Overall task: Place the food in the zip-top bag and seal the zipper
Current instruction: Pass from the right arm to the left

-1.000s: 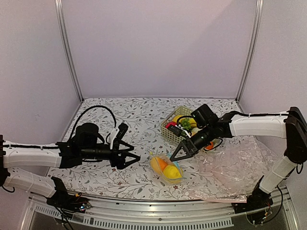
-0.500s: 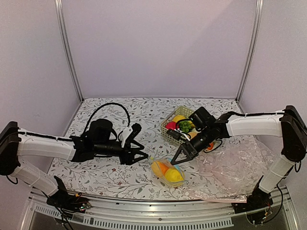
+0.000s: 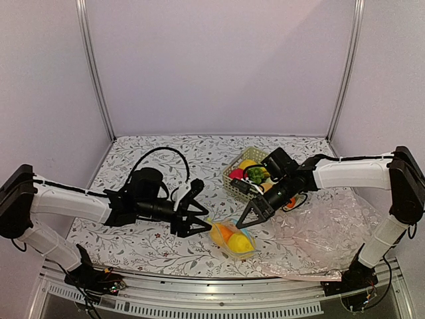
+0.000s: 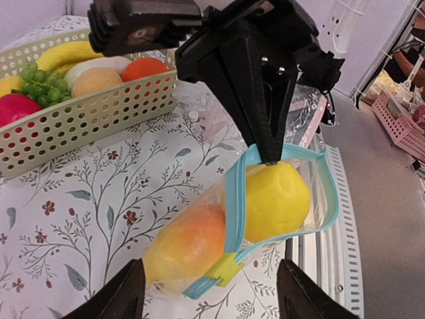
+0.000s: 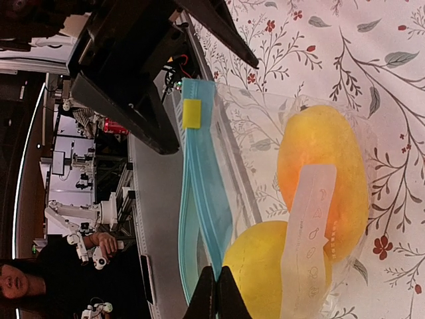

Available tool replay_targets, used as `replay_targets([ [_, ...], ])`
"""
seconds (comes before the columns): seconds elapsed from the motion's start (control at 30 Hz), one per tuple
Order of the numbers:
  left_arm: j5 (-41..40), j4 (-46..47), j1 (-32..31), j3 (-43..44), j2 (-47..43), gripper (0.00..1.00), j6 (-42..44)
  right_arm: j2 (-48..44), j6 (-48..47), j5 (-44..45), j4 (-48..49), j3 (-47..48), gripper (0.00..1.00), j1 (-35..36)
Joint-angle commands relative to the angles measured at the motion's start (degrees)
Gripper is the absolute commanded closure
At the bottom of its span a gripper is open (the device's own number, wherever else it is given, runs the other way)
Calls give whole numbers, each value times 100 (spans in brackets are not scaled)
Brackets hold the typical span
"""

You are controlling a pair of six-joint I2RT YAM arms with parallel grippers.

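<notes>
The zip-top bag (image 3: 232, 238) lies on the table with the food inside: a rounded yellow fruit (image 4: 275, 199) and a longer orange-yellow fruit (image 4: 186, 242). The light blue zipper (image 4: 234, 206) gapes around the yellow fruit, and a yellow slider (image 4: 222, 269) sits at its near end. My right gripper (image 3: 244, 222) is shut on the zipper's back lip, partway along, its closed tips (image 5: 216, 296) beside the yellow fruit (image 5: 259, 272). My left gripper (image 3: 199, 223) is open just left of the bag, and its fingers (image 4: 113, 299) flank the slider end without touching it.
A pale perforated basket (image 3: 234, 181) of mixed toy fruit stands behind the bag, at upper left in the left wrist view (image 4: 66, 123). A large pinkish clear plastic sheet (image 3: 325, 232) covers the table at the right. The table's front rail (image 3: 219, 289) runs close below the bag.
My left arm has travelled right across the table up to the bag, and its jaws have narrowed somewhat. The right gripper keeps its pinch on the zipper, barely moved.
</notes>
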Motion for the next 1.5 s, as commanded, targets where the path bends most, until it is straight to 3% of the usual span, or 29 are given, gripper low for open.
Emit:
replay_targets([
  [0.0,99,106,-179,86,140,30,108,84,-65,-206,-36,178,100,-45],
  [0.1,-66,-10,-246,184,246,32,208,80,-68,-246,-44,195,100,-43],
  [0.33,-500,-52,-376,253,226,57,344,76,-59,-260,-50,201,100,-47],
  [0.83,-508,-205,-503,29,-2,100,-314,23,-4,385,-55,311,97,-114],
  [0.93,-554,-198,-530,-16,15,100,-417,28,14,594,-53,318,85,-118],
  [1.2,-690,134,-527,-284,130,100,-1095,-691,152,2223,-68,207,31,-142],
  [1.33,-749,333,-527,-424,68,100,-1370,-1285,100,3022,-189,137,22,8],
  [1.47,-745,354,-532,-444,-24,100,-1472,-1540,-179,3616,-622,301,25,557],
])
